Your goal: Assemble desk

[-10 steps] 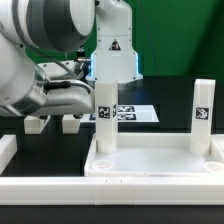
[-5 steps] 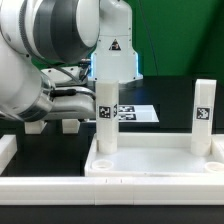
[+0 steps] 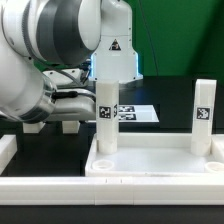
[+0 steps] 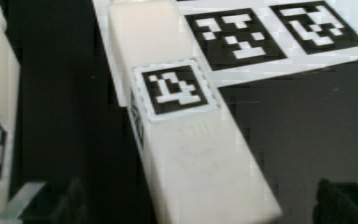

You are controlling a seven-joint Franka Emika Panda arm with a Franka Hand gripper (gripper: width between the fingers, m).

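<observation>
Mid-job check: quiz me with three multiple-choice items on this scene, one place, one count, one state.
1. Relative to the large white plastic rimmed tabletop, the thin flat white marker board lies: A on it; B beyond its far rim; C under it.
2. Small white tagged block legs standing upright on the tabletop: A one; B two; C four.
3. The gripper is: A open; B shut; C hidden.
Key: B, seen past the rim; B, one at each far corner; A, dark fingers stand apart either side of a leg.

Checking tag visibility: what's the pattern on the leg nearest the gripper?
Plain white leg bearing black-and-white square tags on more than one side; clearest in the wrist view.
</observation>
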